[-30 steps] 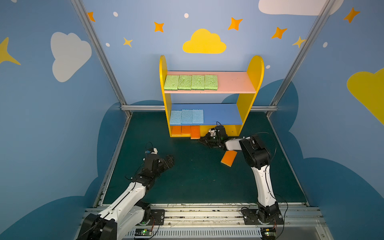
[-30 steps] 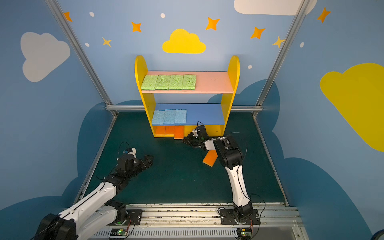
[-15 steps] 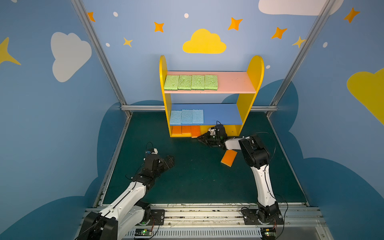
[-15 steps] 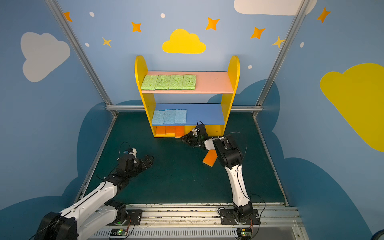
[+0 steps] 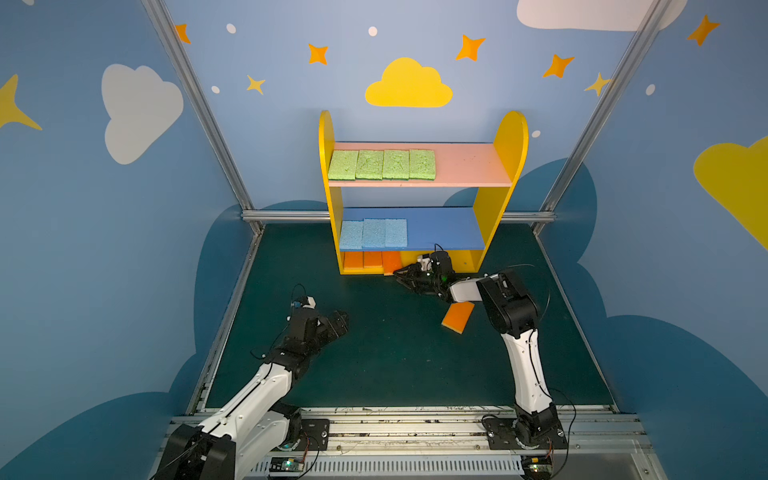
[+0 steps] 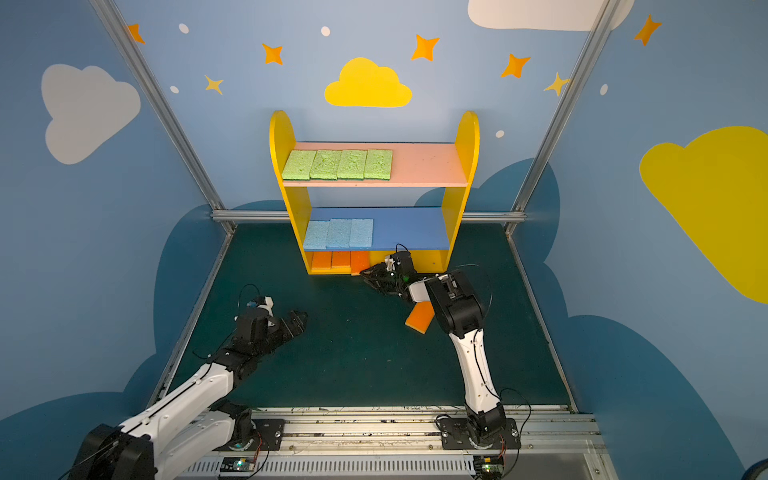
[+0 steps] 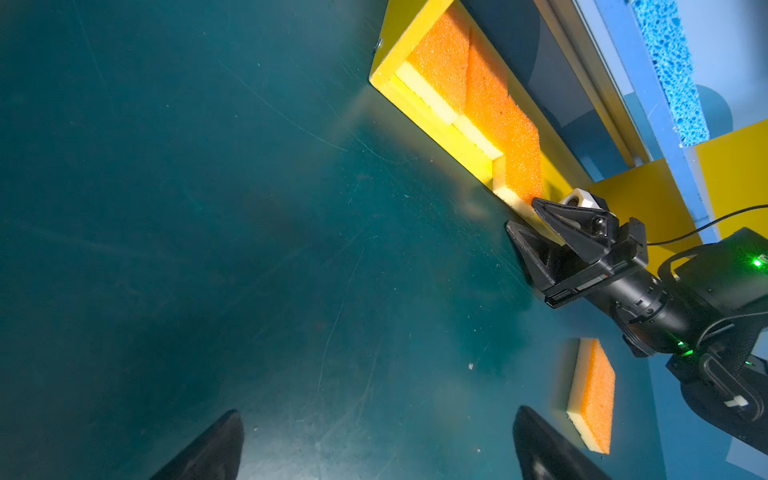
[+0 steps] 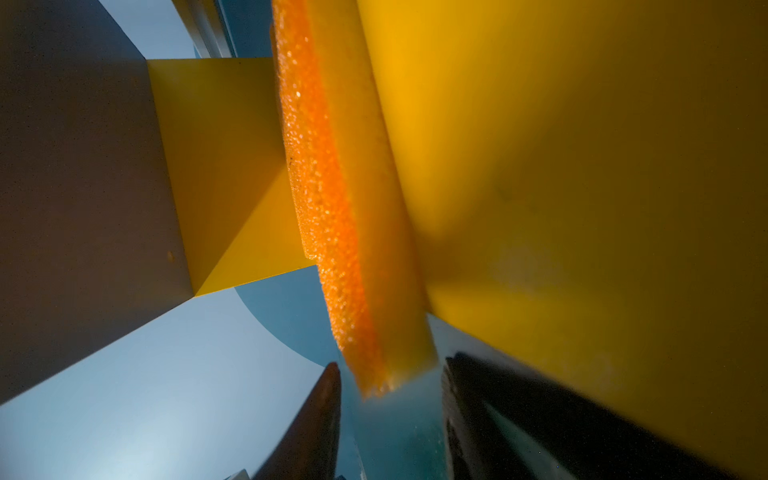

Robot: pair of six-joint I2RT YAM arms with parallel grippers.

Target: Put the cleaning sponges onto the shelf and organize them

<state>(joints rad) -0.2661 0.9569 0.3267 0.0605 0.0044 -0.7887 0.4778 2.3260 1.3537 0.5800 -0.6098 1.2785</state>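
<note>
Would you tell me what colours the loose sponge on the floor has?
The flat rectangular sponge is orange with a yellow layer, clearest in left wrist view.

Robot lab cell, aluminium frame posts, cloud-and-star walls, 2 arms on a base rail

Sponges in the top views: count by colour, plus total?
Green sponges: 4, on the pink board
Blue sponges: 3, on the blue board
Orange sponges: 4, three on the yellow base, plus a loose orange sponge on the mat
Total: 11
</note>
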